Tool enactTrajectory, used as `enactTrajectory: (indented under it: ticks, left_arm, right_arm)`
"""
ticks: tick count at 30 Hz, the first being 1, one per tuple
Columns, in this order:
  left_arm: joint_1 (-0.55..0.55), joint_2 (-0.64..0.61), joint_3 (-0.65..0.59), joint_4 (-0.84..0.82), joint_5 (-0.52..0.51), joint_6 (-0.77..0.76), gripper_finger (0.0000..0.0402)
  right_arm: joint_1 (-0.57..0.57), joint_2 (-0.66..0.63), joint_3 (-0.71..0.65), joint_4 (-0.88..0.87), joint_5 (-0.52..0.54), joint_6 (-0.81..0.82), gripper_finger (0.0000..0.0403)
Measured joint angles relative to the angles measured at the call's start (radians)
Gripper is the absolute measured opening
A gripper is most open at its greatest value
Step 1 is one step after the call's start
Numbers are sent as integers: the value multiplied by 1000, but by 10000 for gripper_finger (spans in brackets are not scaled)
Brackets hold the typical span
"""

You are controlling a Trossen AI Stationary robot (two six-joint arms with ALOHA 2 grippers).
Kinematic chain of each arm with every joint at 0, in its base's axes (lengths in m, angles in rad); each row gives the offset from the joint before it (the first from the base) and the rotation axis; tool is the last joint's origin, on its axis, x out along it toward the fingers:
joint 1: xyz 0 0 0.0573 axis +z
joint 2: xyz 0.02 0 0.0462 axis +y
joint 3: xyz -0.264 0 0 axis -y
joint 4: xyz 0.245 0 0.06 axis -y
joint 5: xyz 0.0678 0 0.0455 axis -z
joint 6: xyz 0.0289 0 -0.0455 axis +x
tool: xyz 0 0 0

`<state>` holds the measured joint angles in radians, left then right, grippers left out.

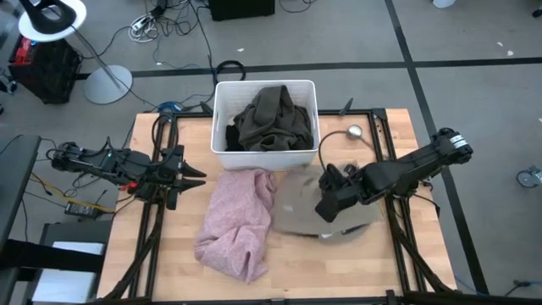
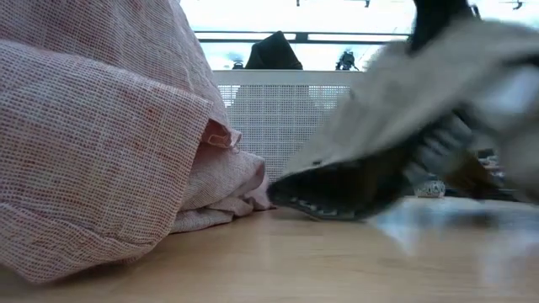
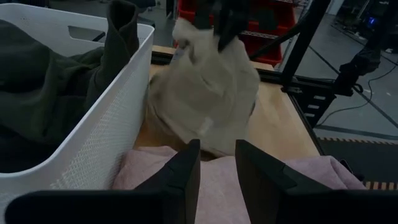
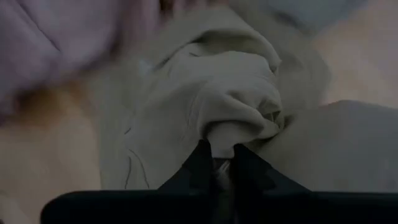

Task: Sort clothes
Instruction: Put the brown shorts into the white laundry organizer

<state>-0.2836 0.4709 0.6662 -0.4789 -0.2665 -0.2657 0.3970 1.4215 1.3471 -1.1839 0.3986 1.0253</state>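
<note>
- My right gripper (image 1: 329,206) is over the table's right half, just in front of the white bin (image 1: 222,119), with its arm reaching in from the right edge.
- In the right wrist view my two fingers (image 4: 200,163) are pinched narrowly on a bunched fold of the light grey-beige garment (image 4: 205,81); fabric bulges out directly past the tips.
- From above, the light grey-beige garment (image 1: 296,203) spreads under and beside that gripper; in the low view, part of it (image 2: 438,93) is raised off the wood while a dark edge dips close to the tabletop.
- The pale pink garment (image 1: 240,222) lies crumpled on the table (image 1: 169,254) in front of the bin, touching the grey-beige one along its right side.
- The olive-brown garment (image 1: 271,119) sits piled inside the bin, with one fold draped up at the wall in the left wrist view (image 3: 121,28).
- My left gripper (image 1: 188,176) is held high at the table's left side, pointing toward the pink garment; its fingers (image 3: 183,174) stand apart with only a narrow gap and nothing between them.
- A small round metal object (image 1: 354,131) lies on the table to the right of the bin.
</note>
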Motion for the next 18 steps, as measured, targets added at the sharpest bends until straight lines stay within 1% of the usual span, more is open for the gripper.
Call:
enactTrajectory:
  ticks: [4, 9, 14, 18]
  left_arm:
    - [0, 0, 0, 2, -11, 0, 106]
    - [0, 0, 0, 2, -12, 0, 106]
    - [0, 0, 0, 2, -13, 0, 106]
    - [0, 0, 0, 2, -14, 0, 106]
  right_arm:
    - [2, 0, 156, -92, 91, -44, 29]
    - [-13, 2, 308, -84, 186, -161, 29]
    - [-48, 3, 401, 33, 254, -325, 29]
    - [-86, 2, 440, 216, 280, -514, 29]
